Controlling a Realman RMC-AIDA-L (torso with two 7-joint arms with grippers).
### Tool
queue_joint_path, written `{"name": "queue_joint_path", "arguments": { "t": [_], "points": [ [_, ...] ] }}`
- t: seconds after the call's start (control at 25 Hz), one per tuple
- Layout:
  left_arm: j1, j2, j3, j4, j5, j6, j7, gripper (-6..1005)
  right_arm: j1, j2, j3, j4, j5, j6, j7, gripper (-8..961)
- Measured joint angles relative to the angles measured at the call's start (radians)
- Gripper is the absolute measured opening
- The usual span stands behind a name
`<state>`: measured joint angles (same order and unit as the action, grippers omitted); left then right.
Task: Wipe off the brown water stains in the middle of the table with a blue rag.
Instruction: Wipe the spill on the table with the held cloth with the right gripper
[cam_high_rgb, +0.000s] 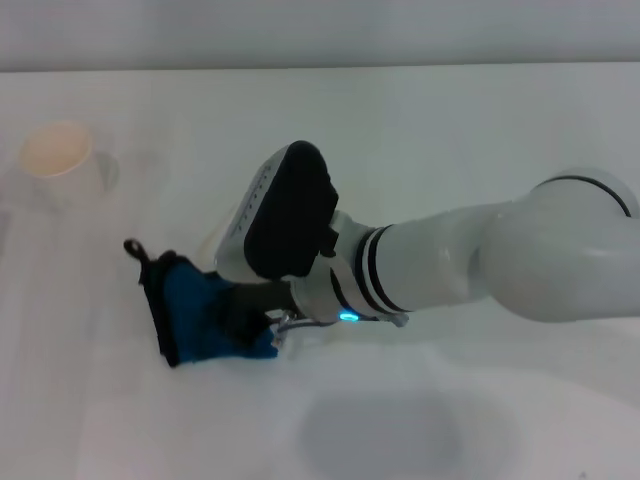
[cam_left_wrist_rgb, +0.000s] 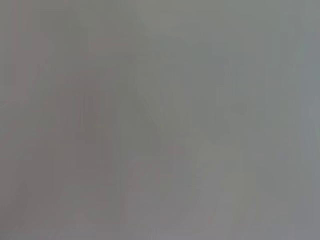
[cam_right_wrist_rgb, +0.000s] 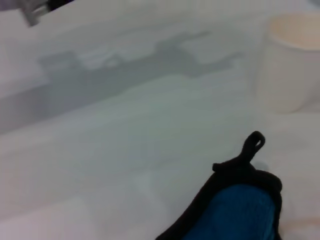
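In the head view the right arm reaches across the white table (cam_high_rgb: 480, 120) from the right side, and the right gripper (cam_high_rgb: 262, 312) is low at the blue rag (cam_high_rgb: 200, 312). Its dark fingers seem to be closed on the rag's right part, pressing the bunched cloth on the tabletop; the rag's black loop (cam_high_rgb: 133, 247) points away to the left. A small pale tan trace of the brown water stains (cam_high_rgb: 209, 243) shows just behind the rag, mostly hidden by the gripper body. A white paper cup (cam_high_rgb: 60, 160) stands far left, well apart from the rag. The left wrist view shows only a flat grey blur, so the left gripper cannot be found. In the right wrist view the rag (cam_right_wrist_rgb: 240, 215) lies close under the camera with its loop (cam_right_wrist_rgb: 253, 142) upright, the cup (cam_right_wrist_rgb: 290, 62) is beyond it, and the arm's shadow lies on the table (cam_right_wrist_rgb: 100, 150).
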<state>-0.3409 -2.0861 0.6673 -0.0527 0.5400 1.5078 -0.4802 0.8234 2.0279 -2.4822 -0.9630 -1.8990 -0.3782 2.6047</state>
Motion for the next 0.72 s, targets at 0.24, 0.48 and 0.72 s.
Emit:
{"name": "queue_joint_path", "arguments": {
  "t": [0.24, 0.48, 0.72],
  "points": [
    [-0.012, 0.000, 0.000, -0.003, 0.000, 0.000, 0.000, 859, 0.004, 0.000, -0.029, 0.071, 0.044, 0.085, 0.000, 56],
    [-0.025, 0.000, 0.000, -0.026, 0.000, 0.000, 0.000, 859, 0.018, 0.000, -0.057, 0.096, 0.045, 0.122, 0.000, 56],
    [-0.022, 0.000, 0.000, -0.029, 0.000, 0.000, 0.000, 859, 0.032, 0.000, -0.057, 0.132, 0.040, 0.159, 0.000, 56]
  ]
}}
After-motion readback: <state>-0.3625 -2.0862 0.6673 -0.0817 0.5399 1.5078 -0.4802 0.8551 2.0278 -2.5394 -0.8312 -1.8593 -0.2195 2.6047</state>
